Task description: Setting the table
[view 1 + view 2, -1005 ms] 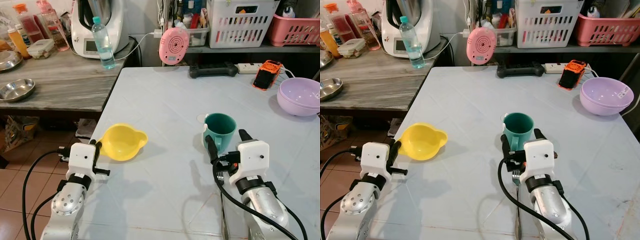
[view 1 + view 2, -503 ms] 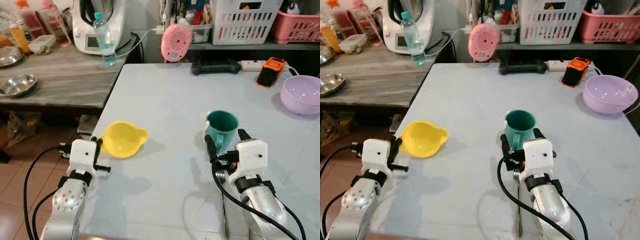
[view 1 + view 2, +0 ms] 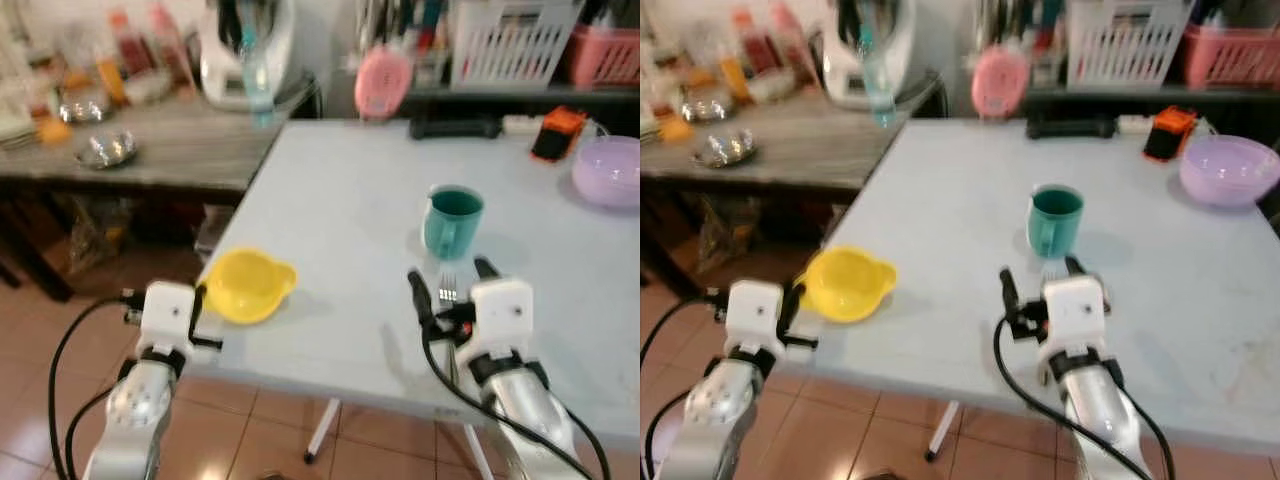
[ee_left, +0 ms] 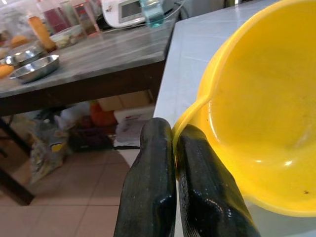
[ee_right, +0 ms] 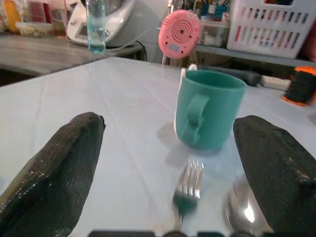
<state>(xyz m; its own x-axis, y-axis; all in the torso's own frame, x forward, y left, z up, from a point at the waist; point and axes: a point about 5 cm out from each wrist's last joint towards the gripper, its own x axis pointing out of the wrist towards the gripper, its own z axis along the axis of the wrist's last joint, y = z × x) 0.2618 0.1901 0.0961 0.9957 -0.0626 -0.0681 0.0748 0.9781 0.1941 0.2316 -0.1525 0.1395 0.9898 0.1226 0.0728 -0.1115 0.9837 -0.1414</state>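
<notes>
The left gripper (image 4: 173, 163) is pinching the rim of the yellow bowl (image 3: 246, 286) at the table's (image 3: 340, 200) near edge. The right gripper (image 5: 173, 163) is hovering wide apart before the fork (image 5: 186, 190), spoon (image 5: 241, 210) and teal mug (image 5: 207, 108).

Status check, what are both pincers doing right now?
Left pincer shut on yellow bowl rim at table edge. Right pincer open, short of green mug; fork, spoon between.
</notes>
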